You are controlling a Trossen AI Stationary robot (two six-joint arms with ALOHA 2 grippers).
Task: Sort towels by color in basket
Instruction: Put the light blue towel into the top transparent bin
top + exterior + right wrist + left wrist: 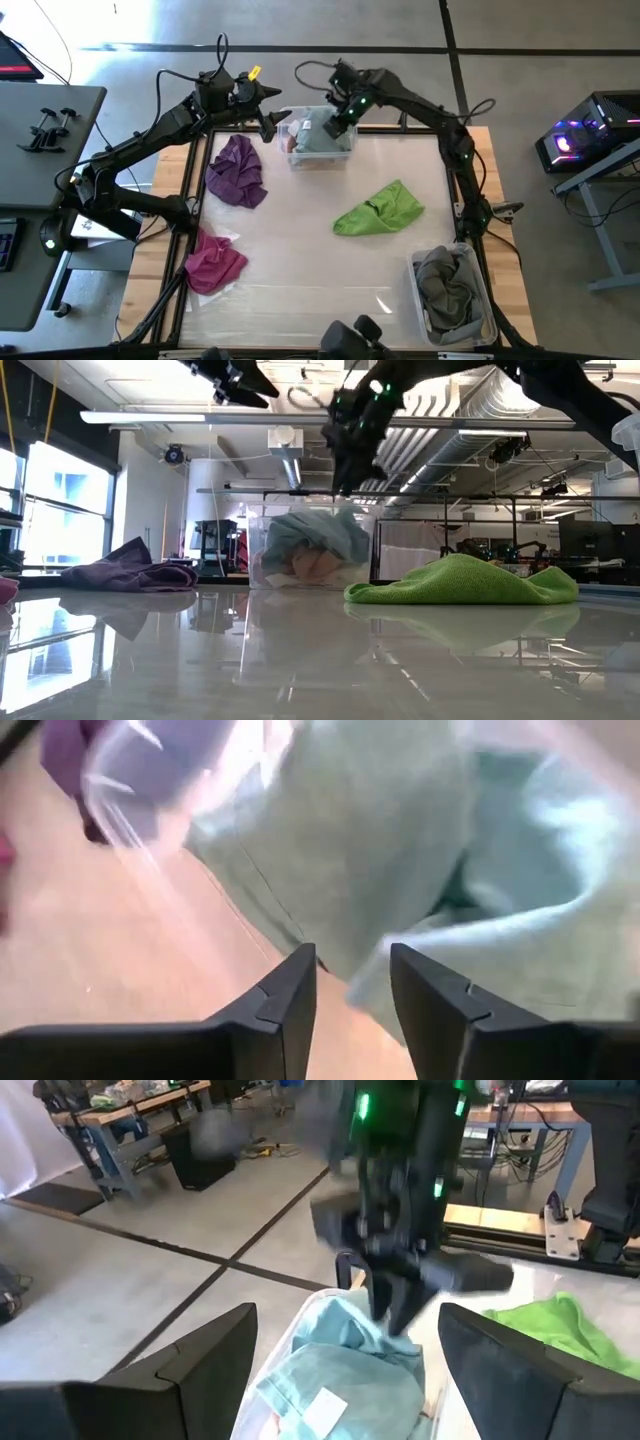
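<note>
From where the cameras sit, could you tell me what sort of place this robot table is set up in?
Most likely a robotics lab or workshop: exposed ceiling ducts overhead, workbenches on a bare concrete floor, and a lit computer tower beside the table.

Overhead, table-level and both wrist cameras share the clear bin [320,140].

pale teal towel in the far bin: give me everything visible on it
The pale teal towel is a soft, crumpled cloth heaped on top in the clear bin at the table's far edge, bulging above the rim. A small white tag shows on one fold. Pinkish cloth lies under it. The right gripper is directly over it, fingers parted with a fold of the towel right at their tips; whether they pinch it is unclear. The left gripper hangs open beside the bin, not touching.
</note>
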